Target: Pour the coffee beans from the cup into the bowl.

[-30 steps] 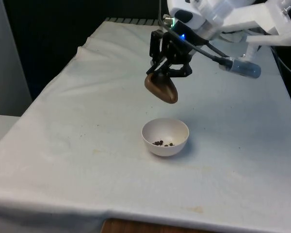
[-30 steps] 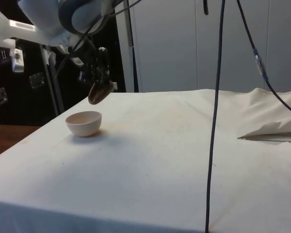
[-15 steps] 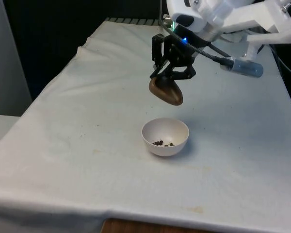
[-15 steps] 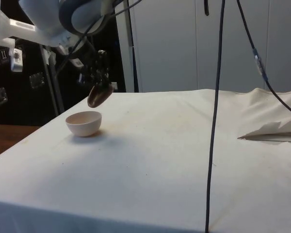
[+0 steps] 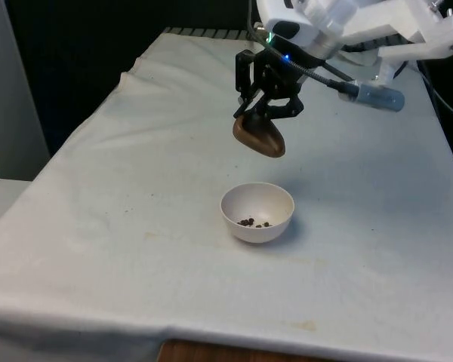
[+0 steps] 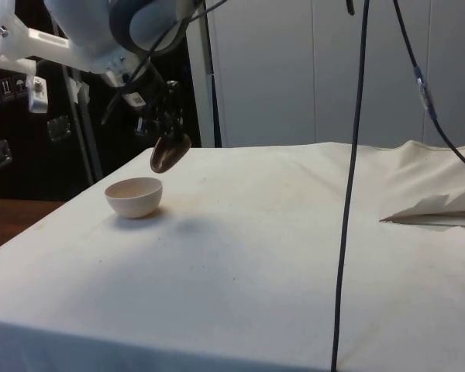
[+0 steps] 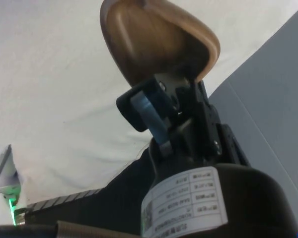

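The gripper (image 5: 263,119) is clamped on the rim of a brown cup (image 5: 260,136), tipped on its side above the white bowl (image 5: 257,212). A few coffee beans (image 5: 254,222) lie in the bowl, which sits on the table (image 5: 136,188) just below the cup.

Pretty roomy scene: the counter (image 5: 136,188) was open cloth all round the bowl (image 5: 257,212). Only thing over it was the cup (image 5: 259,136) in the jaws, hanging clear above the bowl's far side with air between.

White cloth (image 5: 136,188) covers the table (rumpled at one end in the side view)
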